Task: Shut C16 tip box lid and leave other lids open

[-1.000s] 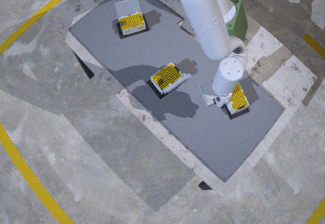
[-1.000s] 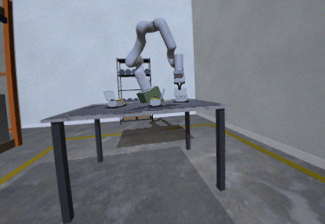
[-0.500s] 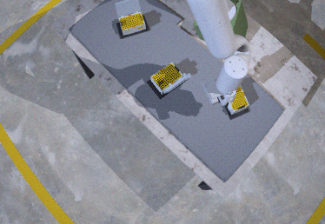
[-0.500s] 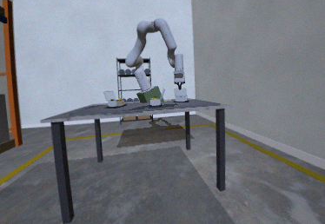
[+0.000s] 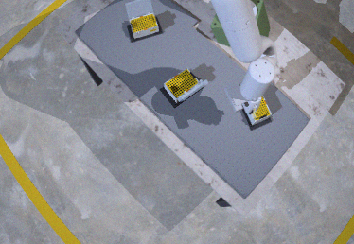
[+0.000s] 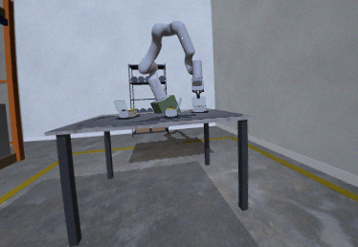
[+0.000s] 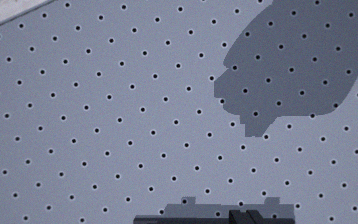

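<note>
Three white tip boxes with yellow tip racks sit on the grey perforated table top: the left one [image 5: 143, 25], the middle one [image 5: 182, 85] and the right one [image 5: 259, 111]. All three racks are uncovered. The left box's lid [image 5: 139, 8] stands open behind it. The ID stickers are too small to read. My gripper [image 5: 244, 102] is shut on nothing and hangs just above the near-left edge of the right box. In the side view it [image 6: 196, 97] is right over that box [image 6: 199, 108]. The wrist view shows only the dotted table top and my closed fingertips [image 7: 240, 216].
The arm's green base [image 5: 257, 22] stands at the table's back edge, behind the middle and right boxes. The arm's white links [image 5: 234, 8] pass over the back of the table. A shelf rack [image 6: 144, 84] stands beyond the table.
</note>
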{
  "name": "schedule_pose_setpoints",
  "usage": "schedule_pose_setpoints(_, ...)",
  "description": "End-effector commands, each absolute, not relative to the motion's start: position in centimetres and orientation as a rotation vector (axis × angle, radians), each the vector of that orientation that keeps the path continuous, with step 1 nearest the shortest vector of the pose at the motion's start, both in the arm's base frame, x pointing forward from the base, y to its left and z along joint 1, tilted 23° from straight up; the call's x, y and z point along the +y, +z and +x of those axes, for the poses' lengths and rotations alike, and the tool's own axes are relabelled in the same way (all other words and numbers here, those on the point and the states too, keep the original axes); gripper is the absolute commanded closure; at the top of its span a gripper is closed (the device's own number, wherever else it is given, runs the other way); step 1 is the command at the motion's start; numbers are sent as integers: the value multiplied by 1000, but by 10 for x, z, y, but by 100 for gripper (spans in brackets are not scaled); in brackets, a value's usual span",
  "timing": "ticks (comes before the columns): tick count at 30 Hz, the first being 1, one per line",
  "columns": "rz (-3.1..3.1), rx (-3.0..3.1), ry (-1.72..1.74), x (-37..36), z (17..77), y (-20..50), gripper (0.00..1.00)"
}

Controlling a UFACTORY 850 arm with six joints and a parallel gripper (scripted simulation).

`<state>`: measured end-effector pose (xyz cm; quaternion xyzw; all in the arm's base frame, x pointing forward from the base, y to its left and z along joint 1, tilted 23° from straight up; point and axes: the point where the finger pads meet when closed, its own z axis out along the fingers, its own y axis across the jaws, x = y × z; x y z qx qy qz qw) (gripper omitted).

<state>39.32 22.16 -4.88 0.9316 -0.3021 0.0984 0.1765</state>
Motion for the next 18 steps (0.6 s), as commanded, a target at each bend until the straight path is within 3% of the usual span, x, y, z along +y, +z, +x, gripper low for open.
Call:
schedule_pose_setpoints(1, 2639, -856, 280, 226, 388, -49, 100)
schedule_pose_setpoints(18, 2639, -856, 280, 238, 372, -53, 100)
